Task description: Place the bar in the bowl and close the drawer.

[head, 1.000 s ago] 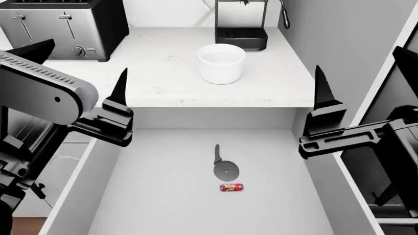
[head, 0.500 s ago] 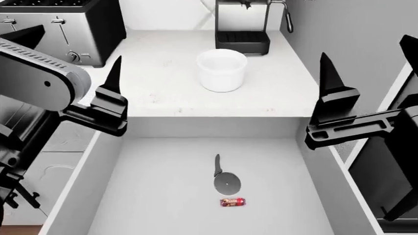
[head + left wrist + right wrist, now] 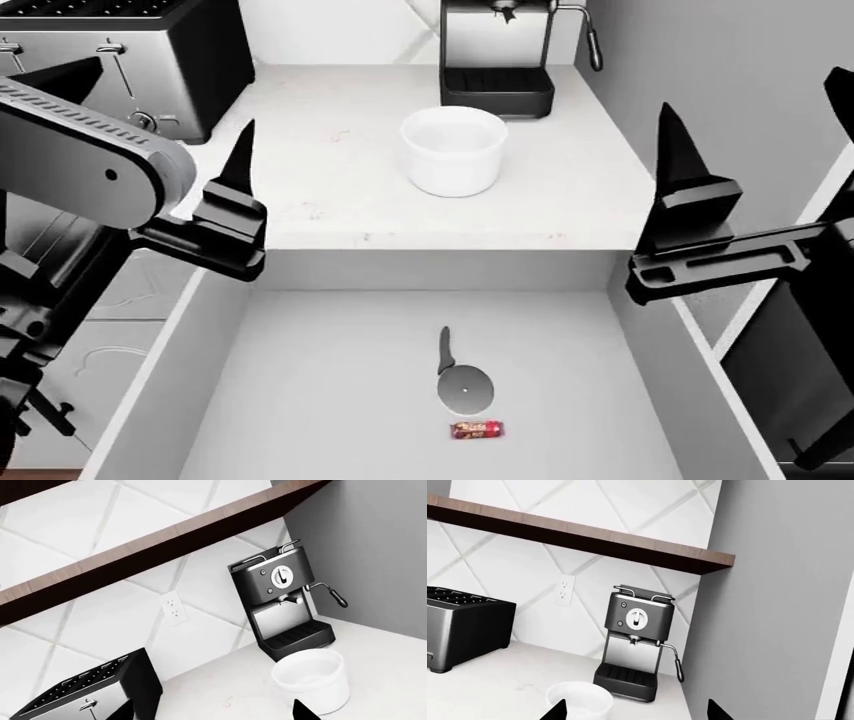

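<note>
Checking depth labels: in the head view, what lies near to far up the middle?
Small red-wrapped snack bar → round-bladed black-handled pizza cutter → white straight-sided ceramic bowl → black and steel espresso machine.

Small red-wrapped bar (image 3: 475, 430) w/ dark ends; glossy white round ceramic bowl (image 3: 455, 150); pale grey drawer (image 3: 334, 380) interior; black & steel toaster (image 3: 120, 60).

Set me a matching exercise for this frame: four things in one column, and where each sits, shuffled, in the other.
Things:
1. bar
2. bowl
3. espresso machine
4. toaster

Places:
A. counter's back corner, by the grey side wall
B. drawer floor, just nearer the robot than the pizza cutter
C. counter's left end
D. counter, in front of the espresso machine

Pairs: 1-B, 2-D, 3-A, 4-C
</note>
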Available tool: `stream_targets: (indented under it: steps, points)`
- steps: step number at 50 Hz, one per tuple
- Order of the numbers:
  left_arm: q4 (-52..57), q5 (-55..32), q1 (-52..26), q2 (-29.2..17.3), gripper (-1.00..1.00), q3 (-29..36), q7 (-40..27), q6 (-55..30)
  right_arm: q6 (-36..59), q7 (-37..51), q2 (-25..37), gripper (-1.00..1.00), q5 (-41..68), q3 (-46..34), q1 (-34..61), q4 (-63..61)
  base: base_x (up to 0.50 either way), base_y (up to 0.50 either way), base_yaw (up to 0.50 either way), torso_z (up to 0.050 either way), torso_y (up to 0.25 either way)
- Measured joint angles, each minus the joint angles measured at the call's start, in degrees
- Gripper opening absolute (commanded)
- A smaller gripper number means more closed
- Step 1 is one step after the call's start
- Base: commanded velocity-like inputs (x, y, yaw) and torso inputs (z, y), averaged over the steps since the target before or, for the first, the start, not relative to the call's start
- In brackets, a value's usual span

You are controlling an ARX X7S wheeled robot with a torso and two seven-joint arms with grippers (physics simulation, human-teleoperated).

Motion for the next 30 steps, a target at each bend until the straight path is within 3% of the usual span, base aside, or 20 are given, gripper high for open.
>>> stream_targets:
  steps: [15,30]
  points:
    - [-5.7,12.0,-1.3,4.2,1.00,9.1,15.6,0.9,0.0,-1.4,-0.5,1.00,-1.5,0.8,-1.7,-0.4,0.00,0.00,0.00,0.000,0.000]
    - [-20.4,21.0,-3.7,11.6,1.00,19.3,28.4,3.1,0.1,-3.0,-0.8,1.00,-3.2,1.8,-3.6,-0.4,0.00,0.00,0.00,0.000,0.000]
